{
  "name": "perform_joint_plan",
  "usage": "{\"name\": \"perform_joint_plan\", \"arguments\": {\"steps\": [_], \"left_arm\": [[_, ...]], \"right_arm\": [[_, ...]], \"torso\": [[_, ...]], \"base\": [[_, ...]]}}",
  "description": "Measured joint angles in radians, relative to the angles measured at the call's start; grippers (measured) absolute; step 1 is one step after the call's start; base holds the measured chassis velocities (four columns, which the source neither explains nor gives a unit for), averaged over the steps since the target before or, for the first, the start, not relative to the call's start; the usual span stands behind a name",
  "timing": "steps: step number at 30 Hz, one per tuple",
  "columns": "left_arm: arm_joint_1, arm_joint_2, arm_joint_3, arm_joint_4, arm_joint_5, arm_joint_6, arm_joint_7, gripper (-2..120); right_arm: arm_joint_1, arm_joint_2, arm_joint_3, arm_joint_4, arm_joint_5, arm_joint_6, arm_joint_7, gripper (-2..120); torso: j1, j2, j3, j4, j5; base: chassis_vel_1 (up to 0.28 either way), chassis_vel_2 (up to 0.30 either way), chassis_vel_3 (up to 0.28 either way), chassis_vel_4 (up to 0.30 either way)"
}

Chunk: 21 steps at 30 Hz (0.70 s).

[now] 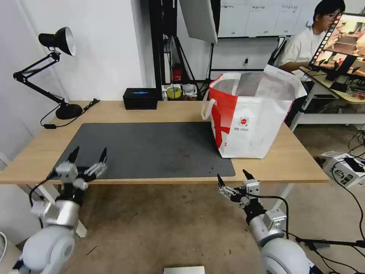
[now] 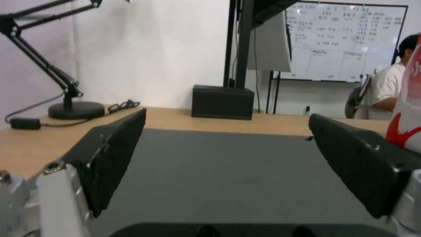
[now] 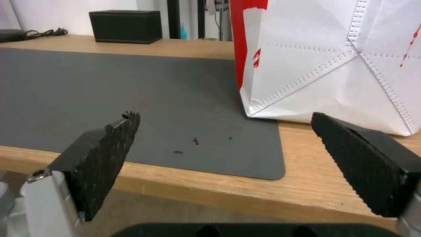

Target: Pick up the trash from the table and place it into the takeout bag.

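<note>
**Both grippers empty at the desk's near edge; takeout bag stands at the right end**

While the head view is taken first, the desk carries a dark grey mat over its middle. The takeout bag stands upright and open-mouthed toward the right edge, its near-left corner on the mat's right end. A black box sits at the far edge, a black desk lamp at the far-left corner. The left gripper hangs over the near-left corner of the mat, fingers spread, holding nothing. The right gripper sits just off the near edge, below the bag, fingers likewise apart and empty.

Left wrist view: the two black fingers stand wide apart above the mat; box and lamp base lie beyond, the bag's side beside them.

Right wrist view: fingers spread wide at the near edge, a few dark crumbs on the mat near its corner, the bag just beyond.
</note>
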Motion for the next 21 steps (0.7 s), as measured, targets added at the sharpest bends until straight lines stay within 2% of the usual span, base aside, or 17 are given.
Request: {"name": "perform_joint_plan", "arguments": {"steps": [9, 21], "left_arm": [[0.044, -0.070, 0.013, 0.002, 0.062, -0.023, 0.025, 100], [0.042, -0.072, 0.018, 0.003, 0.071, -0.021, 0.024, 100]], "right_arm": [[0.000, 0.000, 0.000, 0.000, 0.000, 0.000, 0.000, 100], [0.000, 0.000, 0.000, 0.000, 0.000, 0.000, 0.000, 100]], "torso": [[0.000, 0.000, 0.000, 0.0000, -0.0001], [0.000, 0.000, 0.000, 0.0000, -0.0001]], "base": [[0.000, 0.000, 0.000, 0.000], [0.000, 0.000, 0.000, 0.000]]}}
